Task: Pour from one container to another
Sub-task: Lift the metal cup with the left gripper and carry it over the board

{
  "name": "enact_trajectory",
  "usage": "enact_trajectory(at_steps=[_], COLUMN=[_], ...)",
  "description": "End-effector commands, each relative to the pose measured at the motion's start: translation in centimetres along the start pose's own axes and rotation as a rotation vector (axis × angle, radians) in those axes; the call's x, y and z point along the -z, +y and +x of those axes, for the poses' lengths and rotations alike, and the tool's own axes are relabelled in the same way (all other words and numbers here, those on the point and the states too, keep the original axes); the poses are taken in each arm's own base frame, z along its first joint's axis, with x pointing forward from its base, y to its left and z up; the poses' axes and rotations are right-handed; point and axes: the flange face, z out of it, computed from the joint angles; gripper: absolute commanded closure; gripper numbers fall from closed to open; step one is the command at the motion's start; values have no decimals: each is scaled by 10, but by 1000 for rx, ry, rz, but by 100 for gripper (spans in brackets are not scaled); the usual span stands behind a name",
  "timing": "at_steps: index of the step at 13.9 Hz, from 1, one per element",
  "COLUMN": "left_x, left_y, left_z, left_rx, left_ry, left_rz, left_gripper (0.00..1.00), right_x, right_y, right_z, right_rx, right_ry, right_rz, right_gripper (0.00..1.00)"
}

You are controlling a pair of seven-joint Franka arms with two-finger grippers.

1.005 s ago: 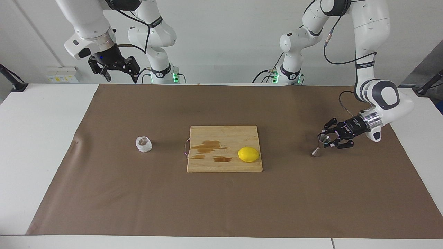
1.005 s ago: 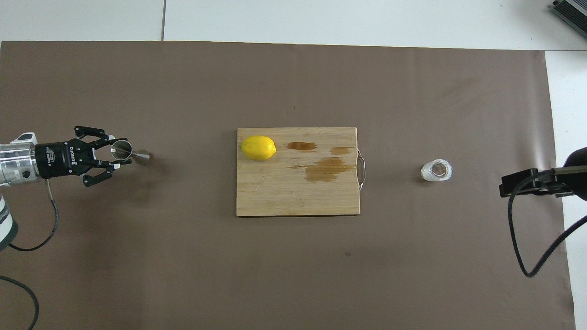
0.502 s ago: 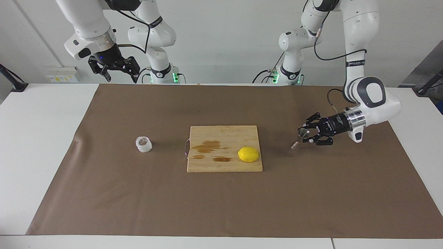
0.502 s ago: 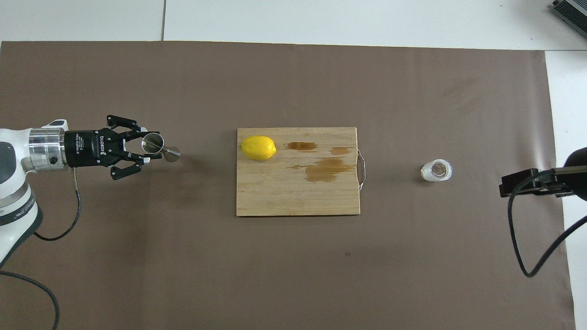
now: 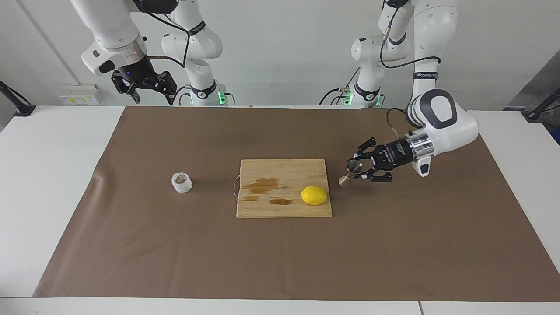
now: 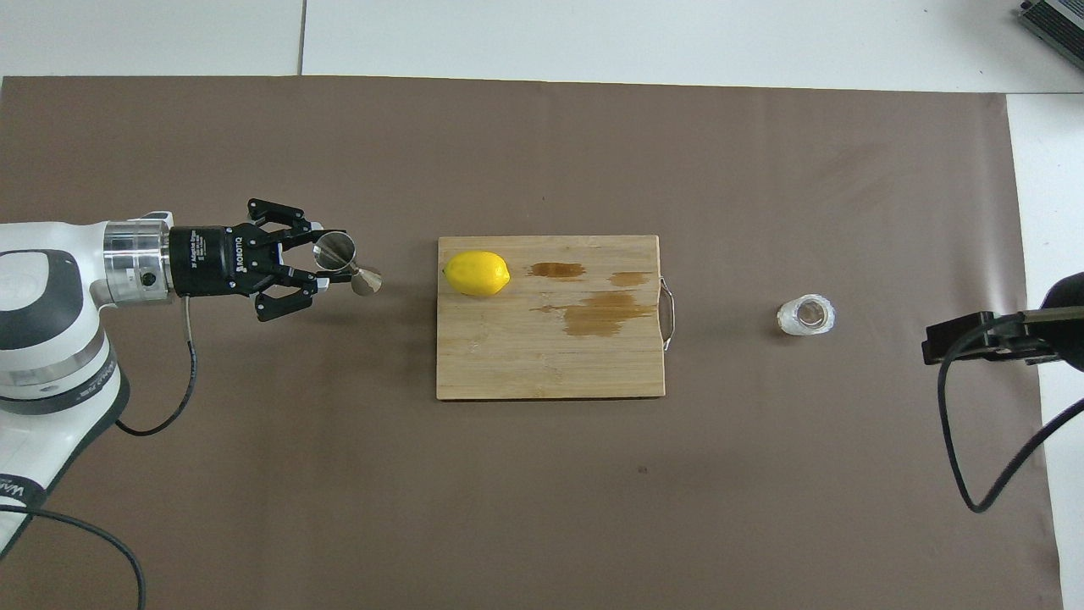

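Observation:
My left gripper [image 5: 358,169] [image 6: 324,264] is shut on the wide cup of the steel jigger [image 5: 349,173] [image 6: 345,261]. The jigger hangs tilted well above the brown mat, close beside the cutting board's edge at the left arm's end. The squat frosted clear cup [image 5: 181,183] [image 6: 805,315] stands alone on the mat toward the right arm's end, past the board's handle. My right gripper [image 5: 150,92] waits open, high above the right arm's end of the mat, holding nothing.
A wooden cutting board [image 5: 280,170] [image 6: 550,364] with dark stains lies mid-table. A yellow lemon [image 5: 314,195] [image 6: 477,273] rests on its corner closest to the jigger. A brown mat [image 5: 280,253] covers most of the white table.
The left arm has carried the jigger from the left arm's end of the mat toward the cutting board, staying shut on it. The right arm and the cup have not moved.

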Motion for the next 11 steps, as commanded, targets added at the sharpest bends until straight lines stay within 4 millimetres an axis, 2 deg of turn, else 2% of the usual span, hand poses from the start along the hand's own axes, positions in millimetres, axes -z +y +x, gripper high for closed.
enact_trajectory(at_steps=[1, 3, 6, 8, 11], left_x=[-31, -58, -110, -137, -167], left_y=[-17, -29, -60, -81, -109], left_z=[-11, -13, -19, -22, -18], left_rx=[36, 75, 153, 197, 237], left_ry=[-16, -34, -52, -59, -43], left_rz=[-52, -100, -202, -251, -293], left_gripper=[100, 100, 100, 100, 100], right_x=[0, 0, 0, 0, 0], right_y=[5, 5, 5, 6, 5], right_z=[-8, -8, -8, -7, -7], right_rx=[18, 18, 18, 17, 18], right_ry=[5, 5, 5, 5, 5], right_rz=[-9, -11, -11, -9, -11], right_gripper=[0, 0, 0, 0, 0])
